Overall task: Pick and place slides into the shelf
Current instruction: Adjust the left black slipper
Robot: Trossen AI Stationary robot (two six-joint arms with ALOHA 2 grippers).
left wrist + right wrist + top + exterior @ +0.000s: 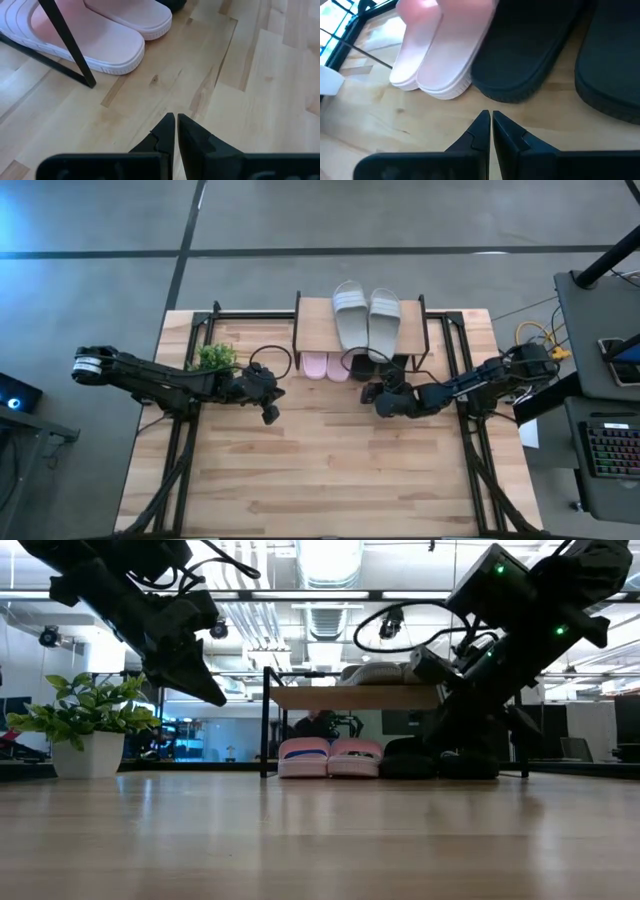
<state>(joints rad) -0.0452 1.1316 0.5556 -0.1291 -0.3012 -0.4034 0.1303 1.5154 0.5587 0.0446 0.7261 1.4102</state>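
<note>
Black arms angle down, each tool [176, 122] [490, 120] seemingly empty.

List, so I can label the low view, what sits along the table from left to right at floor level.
Potted plant → shelf's left leg → pink slides → black slides, partly behind the right arm.

From my overhead feed the shelf [315, 320] sits upper centre. I've got the grey slides [366, 316] side by side on its plank top, with the pink pair [326, 366] and black pair [377, 368] tucked underneath.
</note>
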